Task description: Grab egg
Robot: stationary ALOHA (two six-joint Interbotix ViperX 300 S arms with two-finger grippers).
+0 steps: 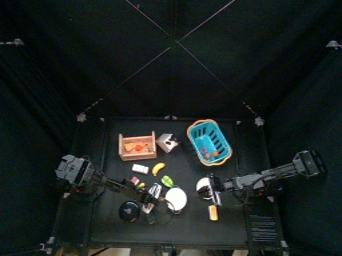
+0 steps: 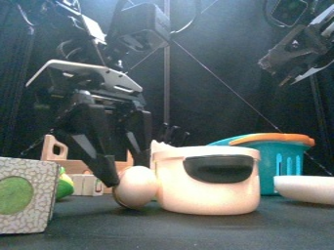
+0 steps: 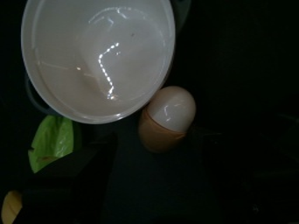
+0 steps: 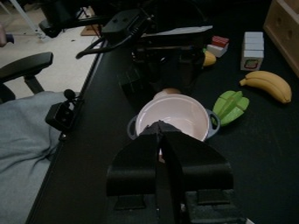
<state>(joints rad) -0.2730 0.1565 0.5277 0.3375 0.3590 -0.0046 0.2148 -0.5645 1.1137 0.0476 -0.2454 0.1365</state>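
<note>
Egg (image 2: pixel 132 187) lies just left of the bowl (image 2: pixel 206 180), under the left claw (image 2: pixel 109 156).

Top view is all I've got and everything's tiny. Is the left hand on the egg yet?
Observer: No. In the front view the left hand is open, with its fingertips just above the egg and not closed on it.
Operator: Anything crowding the egg?
Observer: The white bowl sits right beside it on one side.
Operator: Right hand in the way?
Observer: No. The right hand is shut and sits on the bowl's other side from the egg.
</note>
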